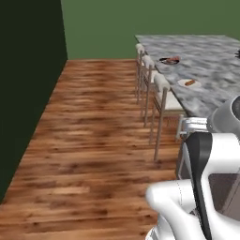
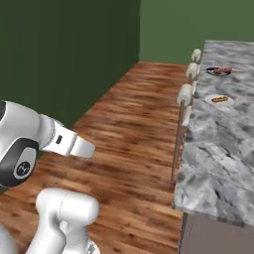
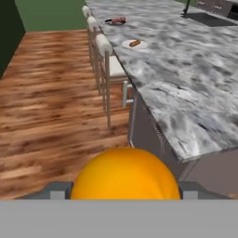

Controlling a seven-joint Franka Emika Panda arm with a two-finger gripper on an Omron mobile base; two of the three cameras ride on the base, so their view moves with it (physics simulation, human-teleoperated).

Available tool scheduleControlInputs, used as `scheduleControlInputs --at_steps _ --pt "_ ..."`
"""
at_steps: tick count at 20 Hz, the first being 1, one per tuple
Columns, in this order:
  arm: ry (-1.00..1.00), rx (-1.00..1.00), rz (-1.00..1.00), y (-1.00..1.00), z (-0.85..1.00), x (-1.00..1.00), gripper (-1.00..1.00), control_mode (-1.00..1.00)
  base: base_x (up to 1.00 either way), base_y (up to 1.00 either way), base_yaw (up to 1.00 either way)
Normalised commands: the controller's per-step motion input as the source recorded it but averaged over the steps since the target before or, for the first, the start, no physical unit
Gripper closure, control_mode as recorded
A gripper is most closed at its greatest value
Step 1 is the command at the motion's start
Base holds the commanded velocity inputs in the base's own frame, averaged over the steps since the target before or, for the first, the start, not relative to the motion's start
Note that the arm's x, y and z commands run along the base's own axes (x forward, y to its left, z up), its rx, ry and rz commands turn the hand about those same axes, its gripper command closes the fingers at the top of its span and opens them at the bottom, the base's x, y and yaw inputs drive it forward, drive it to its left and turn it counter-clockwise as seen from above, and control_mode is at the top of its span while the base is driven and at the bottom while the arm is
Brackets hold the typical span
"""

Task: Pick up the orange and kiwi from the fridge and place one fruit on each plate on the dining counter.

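Note:
The orange (image 3: 124,174) is a smooth bright ball that sits between my finger tips at the bottom of the hand view, and my gripper (image 3: 123,193) is shut on it. Ahead lies the dining counter (image 3: 186,83) with its marbled top (image 1: 211,61) (image 2: 218,149). Far along it rests the white plate (image 3: 135,44) (image 1: 189,83) (image 2: 219,99) bearing a hot dog. Beyond that is the dark plate (image 3: 115,21) (image 1: 169,60) (image 2: 219,71) bearing a skewer. Both plates are well away from my hand. The kiwi and the fridge are out of view.
A row of white stools (image 1: 159,93) (image 2: 186,94) (image 3: 104,51) lines the counter's left side. Open wooden floor (image 1: 93,140) spreads to the left, bounded by dark green walls (image 2: 64,59). A dark inset (image 3: 209,18) lies in the counter's far end.

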Motion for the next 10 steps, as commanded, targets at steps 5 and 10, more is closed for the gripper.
scheduleControlInputs --at_steps 5,10 --pt "0.0 0.0 0.0 0.0 0.0 0.0 1.0 1.0 0.93 0.82 -0.54" --pt "0.0 0.0 0.0 0.0 0.0 0.0 1.0 1.0 1.0 0.76 -0.52"
